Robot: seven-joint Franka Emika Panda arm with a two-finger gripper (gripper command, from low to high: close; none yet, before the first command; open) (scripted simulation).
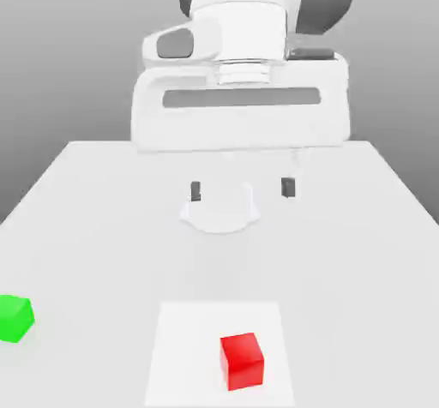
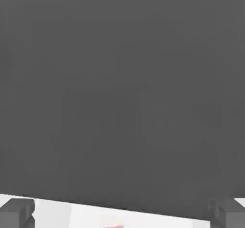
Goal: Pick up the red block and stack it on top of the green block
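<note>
Exterior view: gripper above white tabletop, fingers spread apart. Red block on white square; green block at the exterior view's left edge. Hand view: fingertips wide apart, nothing between.

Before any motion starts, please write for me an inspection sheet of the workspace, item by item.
Surface: pale table, with a white square patch near the front.
Red block: on the white patch, not stacked.
Green block: on the table, at the exterior view's left edge, partly cut off by the picture; nothing on top.
Clutter: nothing seen on or between the blocks.
Hand: above the table, open, holding nothing.
Cables: nothing seen.
Surroundings: plain grey background; white arm behind the blocks.
</note>
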